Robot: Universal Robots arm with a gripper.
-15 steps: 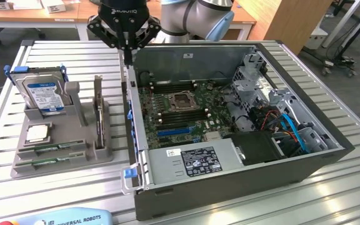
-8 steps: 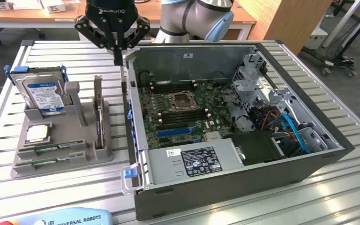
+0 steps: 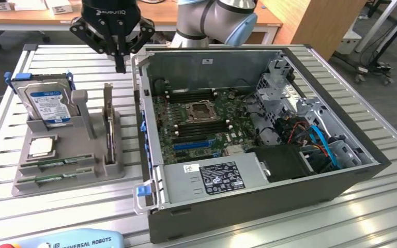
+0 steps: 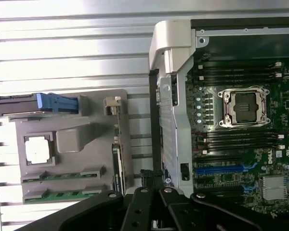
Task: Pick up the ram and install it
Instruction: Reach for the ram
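Note:
Two ram sticks, thin green boards, lie flat in slots at the near end of a grey holder tray; one ram [image 3: 55, 162] [image 4: 62, 175] is beside the other [image 3: 50, 177] [image 4: 62, 195]. My black gripper [image 3: 120, 66] [image 4: 153, 174] hangs shut with nothing between its fingers, high above the gap between the tray and the left wall of the open computer case [image 3: 143, 62]. It is well clear of both sticks. The motherboard's long dark memory slots [image 3: 184, 95] [image 4: 241, 72] flank the processor socket [image 3: 202, 111] [image 4: 245, 107].
The grey tray [image 3: 88, 173] also holds a blue-labelled hard drive [image 3: 47, 103], a square silver processor chip [image 3: 41, 146] [image 4: 38, 150] and an upright card [image 3: 107, 124]. Case walls rise around the motherboard. A blue-and-white pendant [image 3: 67, 240] lies at the table's front edge.

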